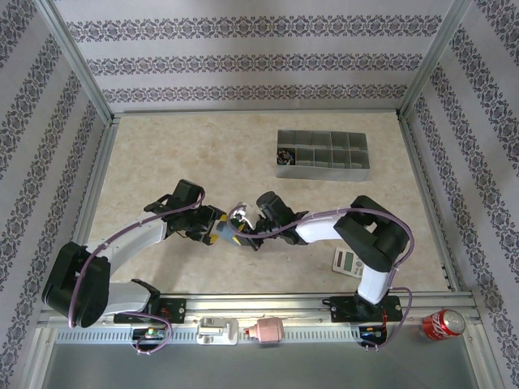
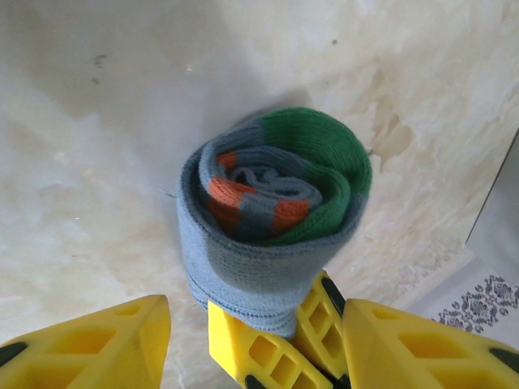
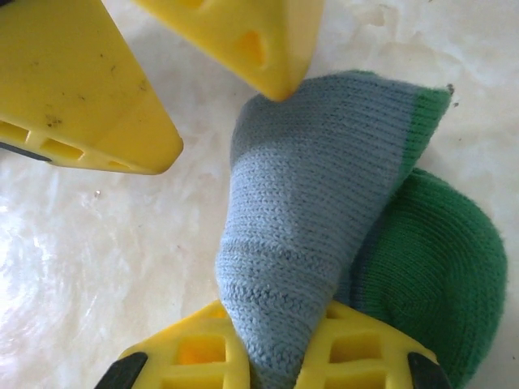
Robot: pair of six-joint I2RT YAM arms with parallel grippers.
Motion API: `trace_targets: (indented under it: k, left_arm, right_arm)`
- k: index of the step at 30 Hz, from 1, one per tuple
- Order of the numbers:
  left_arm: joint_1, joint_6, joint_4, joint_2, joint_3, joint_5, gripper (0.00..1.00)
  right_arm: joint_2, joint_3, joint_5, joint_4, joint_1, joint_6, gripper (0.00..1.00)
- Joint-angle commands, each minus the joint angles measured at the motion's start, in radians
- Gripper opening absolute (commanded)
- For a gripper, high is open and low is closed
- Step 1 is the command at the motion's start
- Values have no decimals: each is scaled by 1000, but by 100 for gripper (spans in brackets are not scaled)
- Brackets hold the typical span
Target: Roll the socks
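A: Where's the sock?

B: The blue-teal sock point(image 2: 259, 243) is wound into a fat coil, open end toward the left wrist camera. Its green toe point(image 2: 320, 142) is at 1 o'clock and its orange bands point(image 2: 231, 190) are in the core. From above it lies between the two wrists, on or just over the table point(image 1: 162, 162). I can't pick out the black sock for certain.

A: Who's got hold of it?

B: The right gripper point(image 3: 276, 332), pinched tight on the outer layer at the coil's 6 o'clock. The left gripper point(image 2: 258, 306) has its fingers spread at 7 and 5 o'clock, holding nothing. In the right wrist view one tip is at the fabric's edge.

A: What's next, then?

B: I'd say the winding is done and the locking isn't. Bring the left's spread fingers round the coil's body and squeeze gently, so the turns hold. Only then should the right draw its layer over the end. Pull along the roll, not across it, or the coil may unwind.

A: Anything in the way?

B: No. The grey tray point(image 1: 324, 174) is at 2 o'clock and the calculator point(image 1: 349, 261) toward 4, both well apart.
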Motion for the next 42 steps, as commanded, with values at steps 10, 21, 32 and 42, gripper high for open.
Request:
trace_targets:
  k: [10, 21, 32, 42]
  left_arm:
    - [-68, 80, 242, 155, -42, -3, 58]
    - [-103, 119, -5, 318, -52, -36, 2]
    - [-100, 45, -196, 237, -1, -46, 0]
    - [-76, 84, -209, 272, 43, -18, 0]
  right_arm:
    - [182, -14, -128, -325, -132, 101, 0]
    - [89, 54, -23, -388, -135, 15, 23]
    - [-346, -118, 767, -215, 262, -347, 67]
    - [-76, 77, 963, -168, 353, -500, 67]
